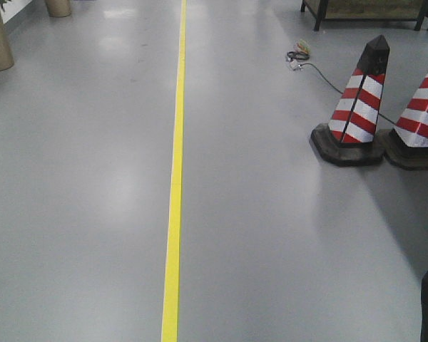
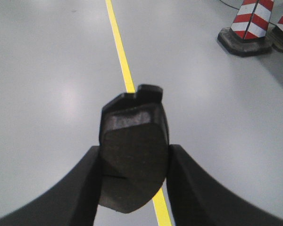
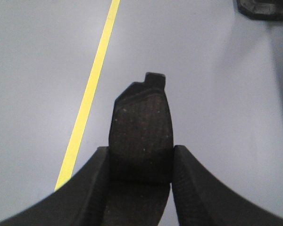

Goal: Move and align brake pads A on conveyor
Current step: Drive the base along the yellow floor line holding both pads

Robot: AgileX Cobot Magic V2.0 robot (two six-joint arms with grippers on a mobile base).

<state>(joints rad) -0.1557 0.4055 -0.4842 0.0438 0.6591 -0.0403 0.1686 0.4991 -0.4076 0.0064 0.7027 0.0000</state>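
The left gripper squeezes the first brake pad in the middle of its view. The right gripper squeezes the second brake pad. Both pads are above the grey floor, near its yellow line.

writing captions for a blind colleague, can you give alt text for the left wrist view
The left gripper holds a dark brake pad between its two black fingers, above a grey floor. A yellow line runs along the floor behind the pad, and a red-and-white striped cone stands at upper right.
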